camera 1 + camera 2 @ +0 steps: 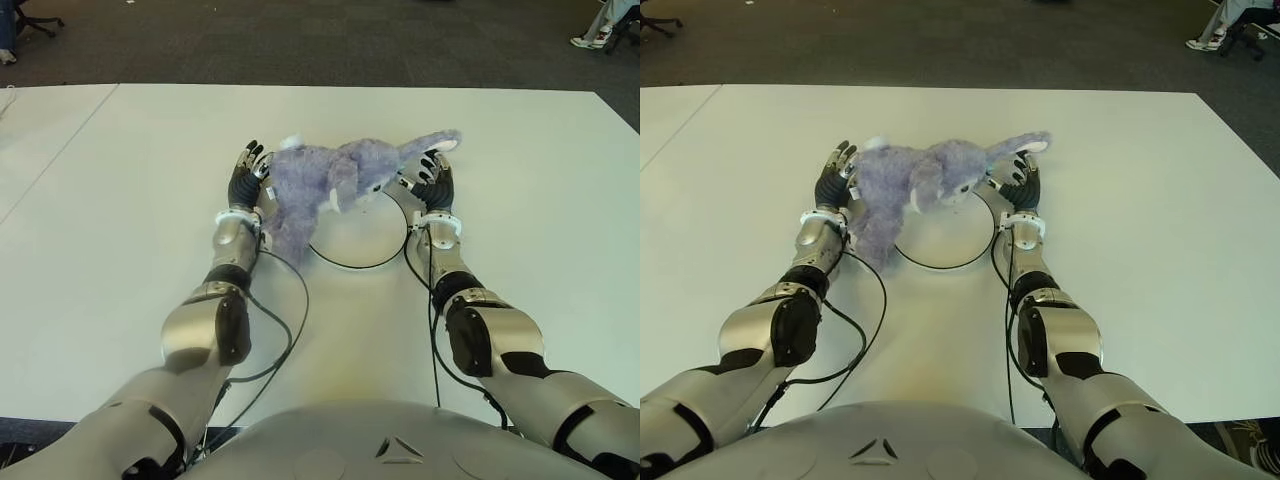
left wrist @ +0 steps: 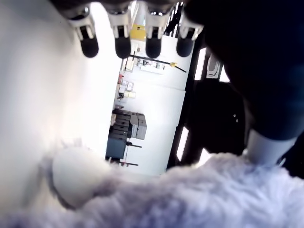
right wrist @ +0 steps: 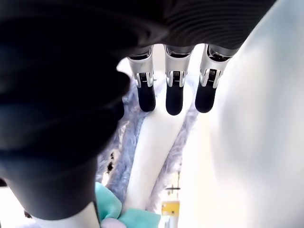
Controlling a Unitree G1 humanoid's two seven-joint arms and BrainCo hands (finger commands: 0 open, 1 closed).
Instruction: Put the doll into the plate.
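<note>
White and broad, the surface fills most of the eye views, with dark carpet beyond its far edge. The left robot hand stands at the doll's rear side, fingers straight and spread, palm toward the fur; its wrist view shows plush just beside the palm but nothing clasped. The right robot hand mirrors it at the head end, fingers likewise extended and holding nothing. Between them the purple rabbit doll lies across the far rim of the plate, which sits near the middle of the surface, body partly over it and one leg trailing off its left edge. Both palms flanking it suggests a two-sided squeeze or nudge.
</note>
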